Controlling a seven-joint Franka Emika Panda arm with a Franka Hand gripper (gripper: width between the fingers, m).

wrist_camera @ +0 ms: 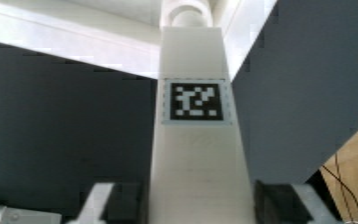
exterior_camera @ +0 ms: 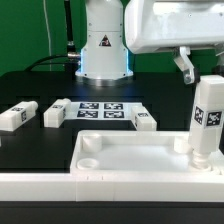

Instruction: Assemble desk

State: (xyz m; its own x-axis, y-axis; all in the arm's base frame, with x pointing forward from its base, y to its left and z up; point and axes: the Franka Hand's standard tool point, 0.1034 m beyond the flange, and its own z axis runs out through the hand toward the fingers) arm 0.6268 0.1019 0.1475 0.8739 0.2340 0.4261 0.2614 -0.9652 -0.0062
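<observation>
The white desk top (exterior_camera: 120, 140) lies in the foreground of the exterior view, with round sockets at its corners. One white leg (exterior_camera: 208, 120) with a square tag stands upright on the top's corner at the exterior view's right. My gripper (exterior_camera: 203, 78) is at the upper end of that leg. In the wrist view the leg (wrist_camera: 199, 150) fills the space between my gripper's (wrist_camera: 202, 205) two dark pads, which lie against its sides. Three more legs lie on the black table: two at the exterior view's left (exterior_camera: 18, 115) (exterior_camera: 57, 113) and one nearer the middle (exterior_camera: 143, 120).
The marker board (exterior_camera: 100, 110) lies flat on the table in front of the robot base (exterior_camera: 104, 45). A long white rail wall (exterior_camera: 100, 186) runs along the front of the desk top. A green backdrop stands behind.
</observation>
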